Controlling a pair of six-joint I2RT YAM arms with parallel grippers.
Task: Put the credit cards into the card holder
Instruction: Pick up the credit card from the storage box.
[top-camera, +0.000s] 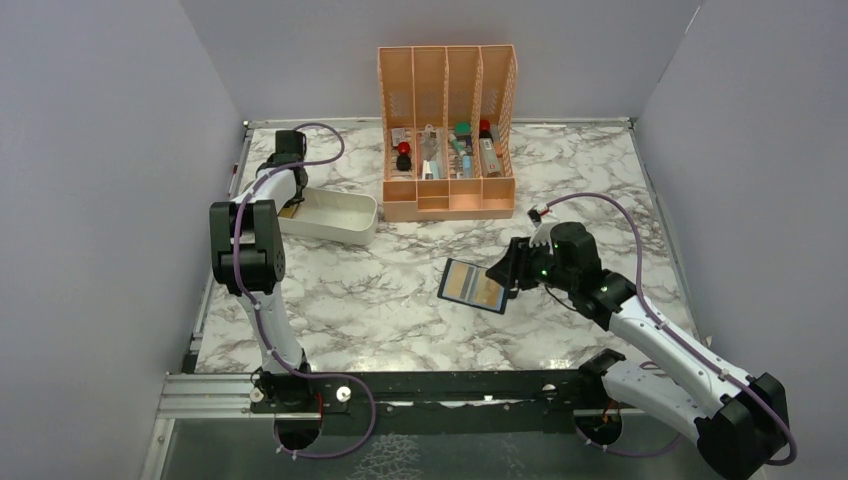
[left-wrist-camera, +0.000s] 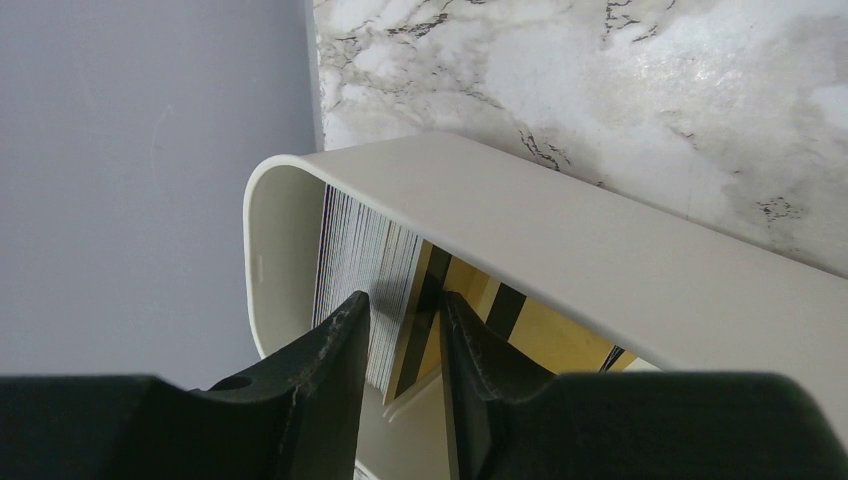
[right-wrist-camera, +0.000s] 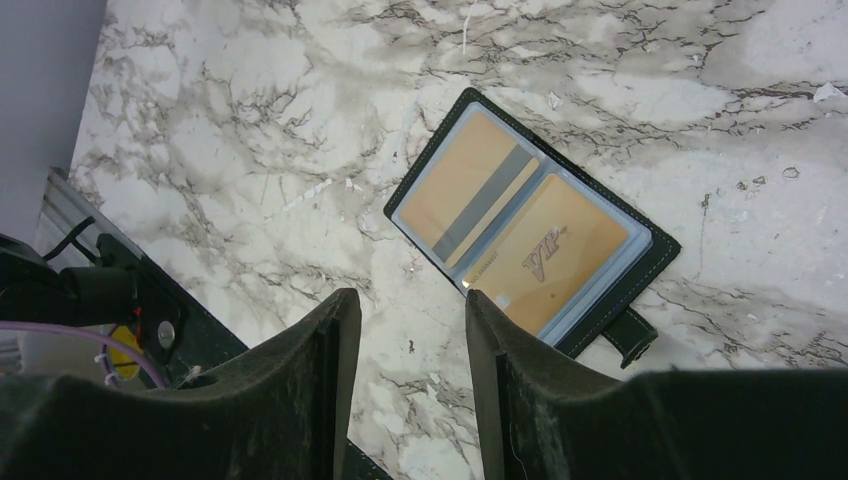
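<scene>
Left gripper (left-wrist-camera: 403, 302) astride upright credit cards (left-wrist-camera: 380, 250), grip unclear, right gripper (right-wrist-camera: 410, 298) parted, card holder (right-wrist-camera: 525, 235) diagonal

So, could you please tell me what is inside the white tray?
Credit cards standing on edge, gold and striped; the white tray wall hides how many there are.

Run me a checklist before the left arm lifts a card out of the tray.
1. Left fingers straddle card edges inside the white tray: ok.
2. Card firmly clamped: cannot tell.
3. Only one card between those fingers: cannot tell.
4. Card holder lies open, pockets up: ok.
5. Right fingers apart, empty, near the holder: ok.
6. Free pocket showing: not ok, both visible pockets hold gold cards.
</scene>
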